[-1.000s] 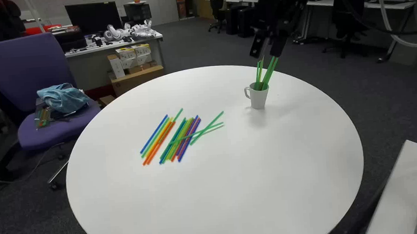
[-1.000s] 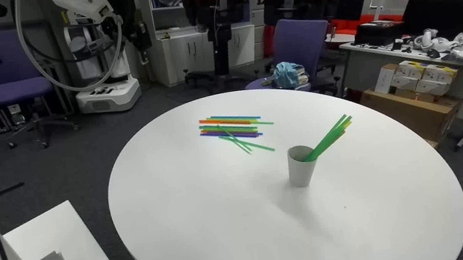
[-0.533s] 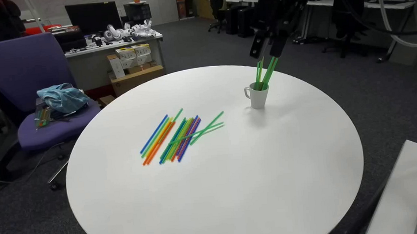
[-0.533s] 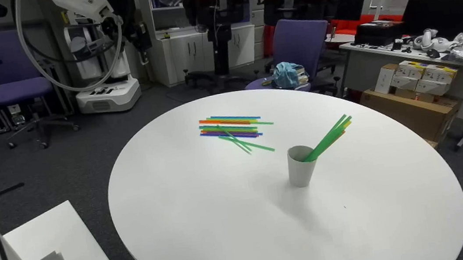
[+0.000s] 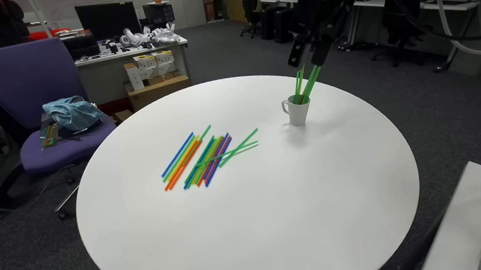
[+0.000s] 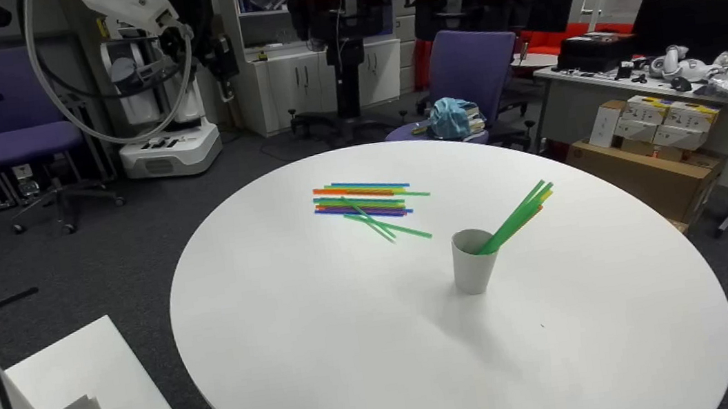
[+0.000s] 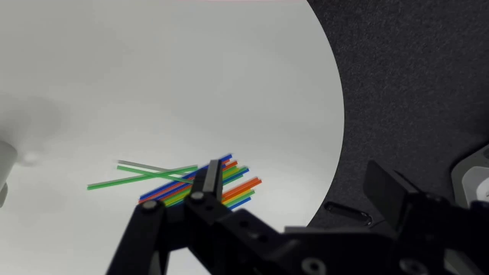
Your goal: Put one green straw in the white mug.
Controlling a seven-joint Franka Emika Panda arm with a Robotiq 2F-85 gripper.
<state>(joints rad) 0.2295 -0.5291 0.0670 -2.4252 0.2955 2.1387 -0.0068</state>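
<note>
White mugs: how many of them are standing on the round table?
1: the white mug, upright, holding mostly green straws, away from the loose straws. The wrist view cuts it off at the left edge. A hidden second mug seems unlikely.

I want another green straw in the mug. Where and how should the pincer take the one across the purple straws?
Probably from above, the pincer closing across the green straw at its free end, nearest the mug. That thin end seems raised, judging by its offset shadow; elsewhere the straw crosses the purple straws and another green one, which the pincer might catch.
</note>
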